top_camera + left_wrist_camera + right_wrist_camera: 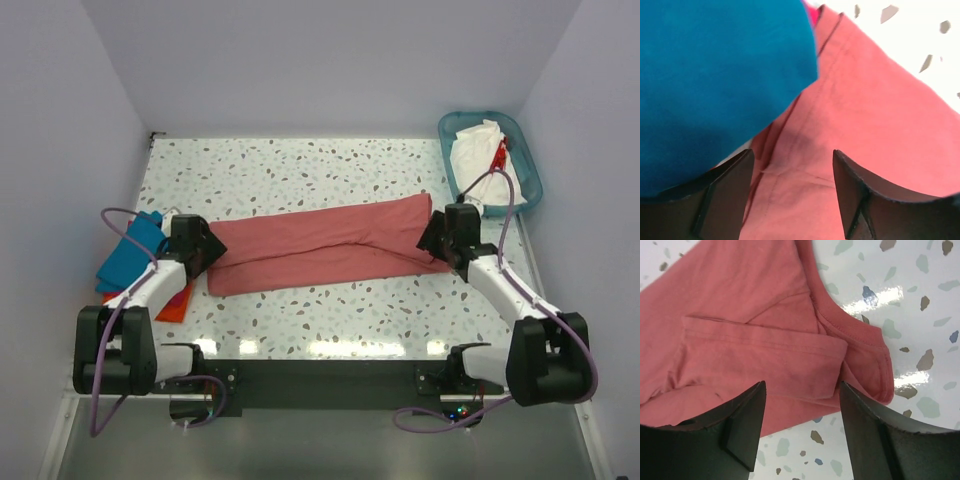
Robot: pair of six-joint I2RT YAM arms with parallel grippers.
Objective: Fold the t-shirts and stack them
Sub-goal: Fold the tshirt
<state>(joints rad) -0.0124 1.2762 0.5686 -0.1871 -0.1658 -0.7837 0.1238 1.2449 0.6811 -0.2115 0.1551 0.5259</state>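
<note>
Left gripper (792,155): jaws spread, nothing pinched between them. It hangs over the left end of the salmon-red t-shirt (320,245), just beside the stack of folded shirts.
Right gripper (802,387): jaws spread, nothing pinched. It hangs over the collar end of the salmon-red t-shirt, with the neckline and a folded-in sleeve beyond the fingertips.
Table (300,170): white speckled top, carrying all the cloth and the basket.
Salmon-red t-shirt: the largest garment. It lies flat across the middle of the table as a long band folded lengthwise. It runs from the left gripper to the right gripper, with the right end slightly farther from the arm bases. The right wrist view shows the collar at the right end. The left wrist view shows a stitched hem at the left end.
Basket (531,172): teal plastic, in the far right corner of the table, just beyond the right end of the salmon-red t-shirt.
Teal blue t-shirt (130,255): top of the stack at the left edge of the table. In the left wrist view its corner overlaps the salmon-red cloth.
White t-shirt (475,155): crumpled inside the basket, with red showing on its right side.
Orange t-shirt (175,305): under the teal blue t-shirt, with only the near corner exposed.
Pink cloth (812,14): a thin sliver at the edge of the teal blue t-shirt. Its shape cannot be determined.
</note>
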